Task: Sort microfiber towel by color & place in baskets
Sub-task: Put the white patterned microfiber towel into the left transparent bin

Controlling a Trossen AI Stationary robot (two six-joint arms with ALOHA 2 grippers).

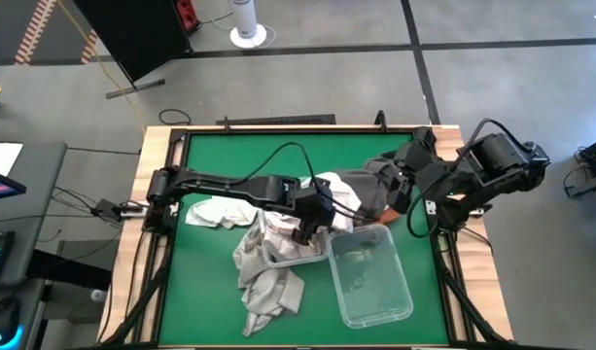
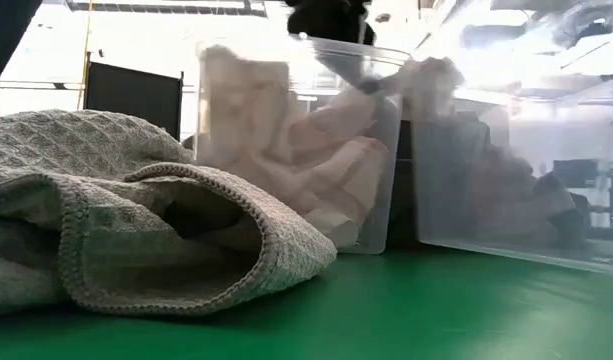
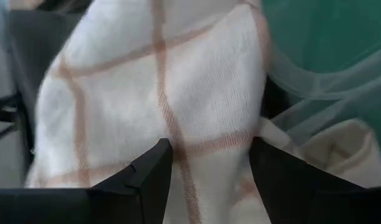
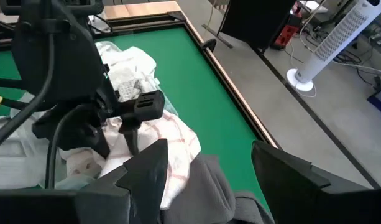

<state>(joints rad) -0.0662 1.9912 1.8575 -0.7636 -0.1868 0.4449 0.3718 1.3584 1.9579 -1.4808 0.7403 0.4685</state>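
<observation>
The left pincer (image 1: 305, 233) hangs over the middle of the green worktop (image 1: 210, 292). Its two dark fingers (image 3: 146, 177) stand apart, and a white towel with thin orange lines (image 3: 165, 93) fills the gap between them. It is not held: the fingertips show in front of the cloth.

What matters most is where the baskets lie from this pincer. The first basket (image 1: 293, 255) is right under it, just on the near side, and it already has pale cloth in it. In the low view this basket (image 2: 296, 150) shows white towels pressed against its clear wall. The second basket (image 1: 370, 274) sits just to the right of the first, with its long side running from far to near. Something dark and small lies in its far end.

So the white towel, once held, only has to go straight down into the first basket. The left arm is much nearer to that basket than the right arm.

The right pincer (image 1: 414, 190) waits at the far right of the worktop. Its fingers (image 4: 146, 171) are partly open and hold nothing. A dark grey towel (image 1: 370, 185) lies just below and beside it, and the second basket is nearer to that arm.

Grey waffle towels (image 1: 268, 282) lie in a heap at the near left, and another white cloth (image 1: 215, 211) lies farther left.
</observation>
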